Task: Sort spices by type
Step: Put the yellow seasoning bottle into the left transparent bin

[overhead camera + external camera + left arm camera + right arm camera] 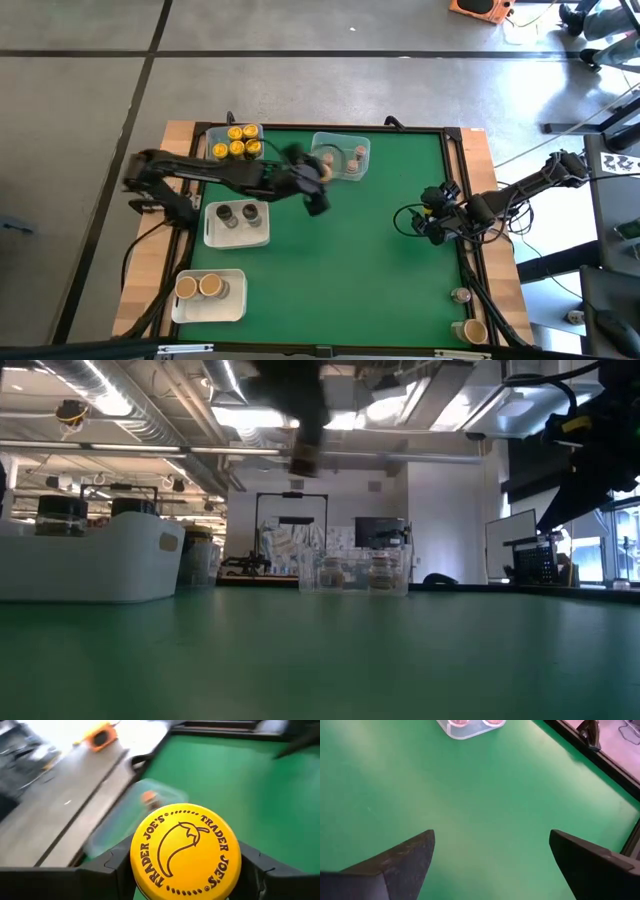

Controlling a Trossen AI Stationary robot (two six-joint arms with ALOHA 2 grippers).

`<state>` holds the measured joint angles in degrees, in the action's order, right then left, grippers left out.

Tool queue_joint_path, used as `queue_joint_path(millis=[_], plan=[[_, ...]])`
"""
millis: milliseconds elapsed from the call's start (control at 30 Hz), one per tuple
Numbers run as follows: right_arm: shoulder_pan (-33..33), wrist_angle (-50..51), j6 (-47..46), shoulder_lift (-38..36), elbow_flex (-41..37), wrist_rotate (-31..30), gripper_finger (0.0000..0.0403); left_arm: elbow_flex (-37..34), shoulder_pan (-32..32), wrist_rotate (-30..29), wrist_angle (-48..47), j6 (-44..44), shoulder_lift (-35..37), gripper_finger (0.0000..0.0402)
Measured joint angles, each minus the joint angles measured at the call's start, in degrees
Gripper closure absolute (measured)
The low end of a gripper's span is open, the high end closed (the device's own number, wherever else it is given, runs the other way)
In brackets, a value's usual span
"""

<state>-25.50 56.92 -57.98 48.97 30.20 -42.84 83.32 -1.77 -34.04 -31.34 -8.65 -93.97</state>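
Yellow-lidded jar is clamped between my left gripper's fingers; the lid with its chili-pepper print fills the left wrist view. The gripper is up off the mat, just beside the clear tub at the far middle of the green table. From the high view I can't tell whether I'm over the tub's rim or just short of it.

That clear tub holds three grey-pink-lidded jars. Left of it, at the far-left corner, a second clear tub holds five yellow-lidded jars.

A white tray near the left edge holds two dark-lidded jars. A nearer white tray holds two tan-lidded jars.

On the mat, at the near-right corner, one tan-lidded jar and a smaller jar, lid colour not clear.

My right gripper waits over the right side of the mat, fingers spread wide with nothing between them, only bare green below.

The low view shows the left arm as a blurred dark shape overhead, a white tray on the left, and the clear tub far back at the middle.
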Motion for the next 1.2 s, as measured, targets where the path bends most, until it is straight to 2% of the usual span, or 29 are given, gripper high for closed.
queue_joint_path(millis=[233,500,867,1033,1200], plan=[[0.0,0.0,0.0,0.0,0.0,-0.3,0.001,-13.4,2.3,-14.3,-7.2,-12.0,16.7,0.0184],[0.0,-0.1,0.0,0.0,0.0,-1.0,0.001,-22.2,9.5,-24.7,-18.2,-24.5,30.0,0.0183],[0.0,-0.2,0.0,0.0,0.0,-1.0,0.001,-31.7,27.7,-25.8,-16.9,-23.8,32.0,0.0183],[0.0,-0.1,0.0,0.0,0.0,-1.2,0.001,-35.3,33.9,-25.7,-11.1,-20.5,32.0,0.0183],[0.0,-0.1,0.0,0.0,0.0,-1.2,0.001,-39.3,39.0,-21.3,-1.6,-15.2,32.0,0.0183]])
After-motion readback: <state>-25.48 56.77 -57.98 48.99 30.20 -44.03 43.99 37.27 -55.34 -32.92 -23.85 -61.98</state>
